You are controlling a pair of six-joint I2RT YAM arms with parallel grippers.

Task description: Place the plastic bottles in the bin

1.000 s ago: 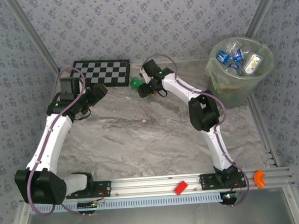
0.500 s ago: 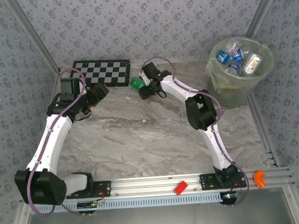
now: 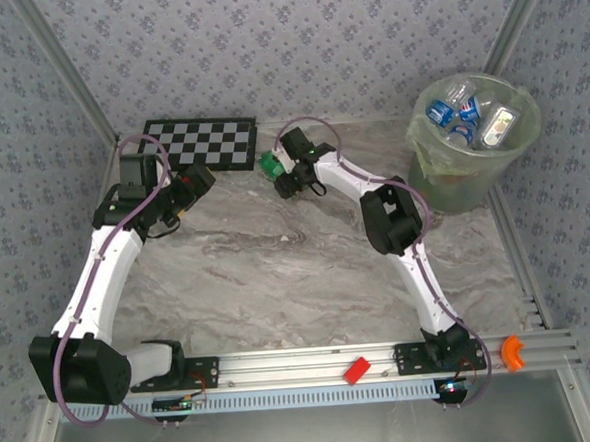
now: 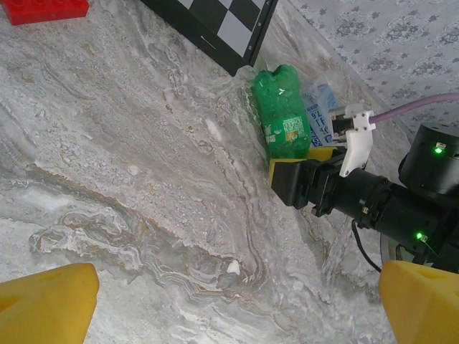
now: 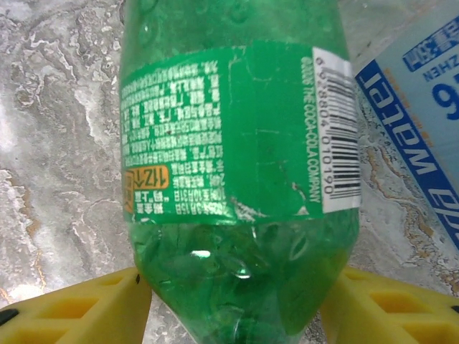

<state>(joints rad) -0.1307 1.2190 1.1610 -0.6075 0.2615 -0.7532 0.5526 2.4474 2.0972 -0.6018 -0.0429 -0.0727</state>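
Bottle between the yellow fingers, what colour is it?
Green bottle, best in the right wrist view.

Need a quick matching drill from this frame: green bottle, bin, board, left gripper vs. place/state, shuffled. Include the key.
Things:
1. green bottle
2. bin
3. board
4. left gripper

Place or state:
A. open, holding nothing
B. at the table's far edge, left side
C. far right, with several bottles inside
D. lying on the table, one end between the right gripper fingers

Pairs: 1-D, 2-C, 3-B, 4-A
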